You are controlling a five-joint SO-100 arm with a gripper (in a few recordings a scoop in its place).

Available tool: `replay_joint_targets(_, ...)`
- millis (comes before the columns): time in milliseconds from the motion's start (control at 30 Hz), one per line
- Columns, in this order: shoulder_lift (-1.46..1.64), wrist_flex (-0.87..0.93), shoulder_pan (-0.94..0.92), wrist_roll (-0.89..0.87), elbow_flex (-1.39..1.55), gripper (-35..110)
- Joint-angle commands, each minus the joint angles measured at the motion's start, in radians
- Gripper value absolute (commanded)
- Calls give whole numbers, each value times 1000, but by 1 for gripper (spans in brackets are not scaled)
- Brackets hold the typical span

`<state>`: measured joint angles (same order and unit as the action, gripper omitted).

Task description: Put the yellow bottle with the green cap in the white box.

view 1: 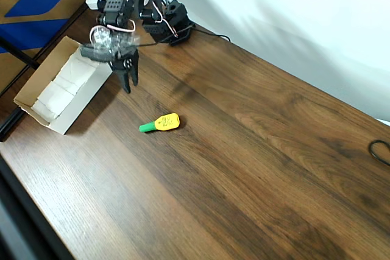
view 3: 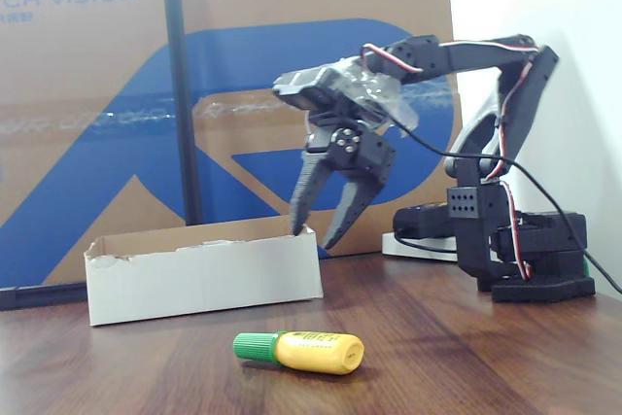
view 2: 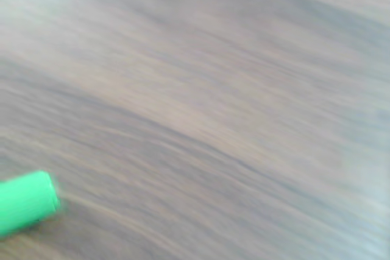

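Observation:
The yellow bottle with the green cap point(view 1: 161, 123) lies on its side on the wooden table, cap pointing toward the white box point(view 1: 84, 105). In the fixed view the bottle point(view 3: 306, 350) rests in front of the box point(view 3: 204, 281). My gripper point(view 1: 130, 85) hangs in the air beside the box's near corner, some way from the bottle. Its fingers are spread and hold nothing, as the fixed view shows point(view 3: 313, 237). The blurred wrist view catches the green cap point(view 2: 24, 202) at the lower left over bare wood.
The arm's black base point(view 1: 173, 25) stands at the table's back edge with cables. A printed cardboard panel point(view 3: 117, 123) and a black pole point(view 3: 180, 85) rise behind the box. A black cable loop point(view 1: 381, 150) lies at the right edge.

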<state>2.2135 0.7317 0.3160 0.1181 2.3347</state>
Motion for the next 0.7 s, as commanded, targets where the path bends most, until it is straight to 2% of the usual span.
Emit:
replay_joint_targets(0,-34,-60,54,28,-52,17)
replay_joint_targets(167,-144,-146,103,29,-69,20)
replay_joint_targets(667,-364,-124,265,61,-222,21)
